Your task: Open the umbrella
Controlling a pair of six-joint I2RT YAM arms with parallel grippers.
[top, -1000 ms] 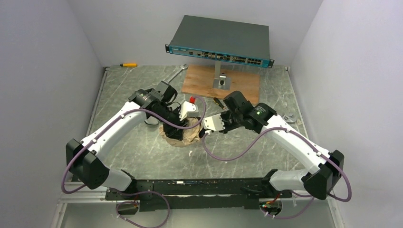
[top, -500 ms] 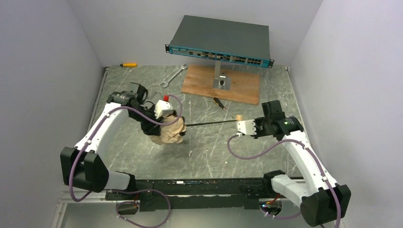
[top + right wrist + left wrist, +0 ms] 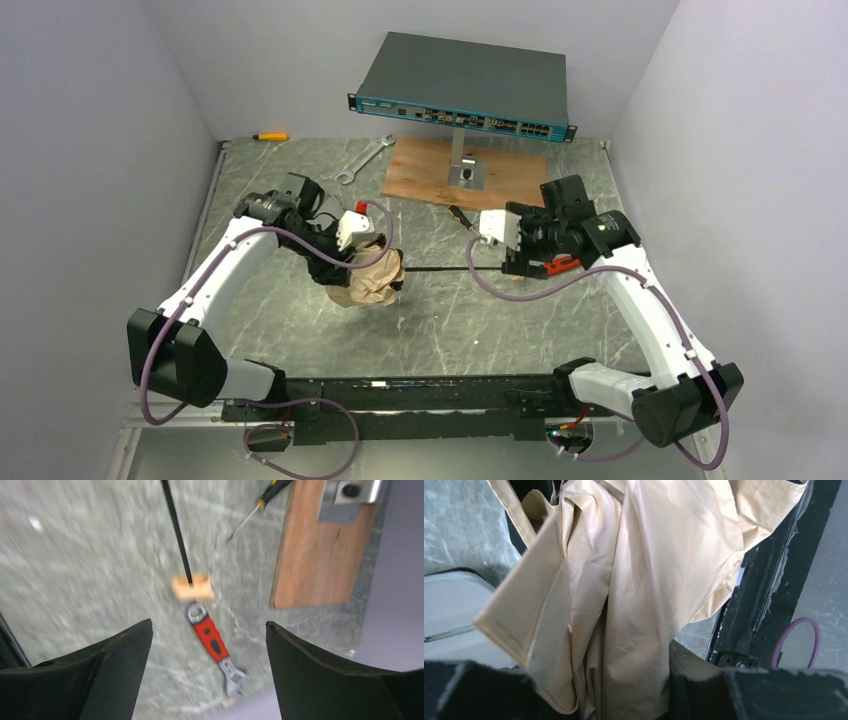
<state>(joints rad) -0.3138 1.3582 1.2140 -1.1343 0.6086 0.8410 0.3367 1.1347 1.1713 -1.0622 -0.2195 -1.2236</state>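
Clamping the bunched cream fabric of the umbrella [image 3: 375,287], left hand [image 3: 342,272] hovers mid-left above the worktop [image 3: 300,330]. Thin black shaft [image 3: 176,530] runs rightward to tan handle [image 3: 192,588]. Right hand [image 3: 208,625] hangs above the handle, spread wide, gripping nothing.

**Soft even light, one view smeared**

Diffuse light from above fills the overhead view, and the arms throw only faint shadows on the table [image 3: 300,330]. The left wrist view is bright and sharp on the umbrella [image 3: 639,580] fabric, with a dark foreground. Motion blur streaks the right wrist view, softening the red-handled wrench [image 3: 214,642].
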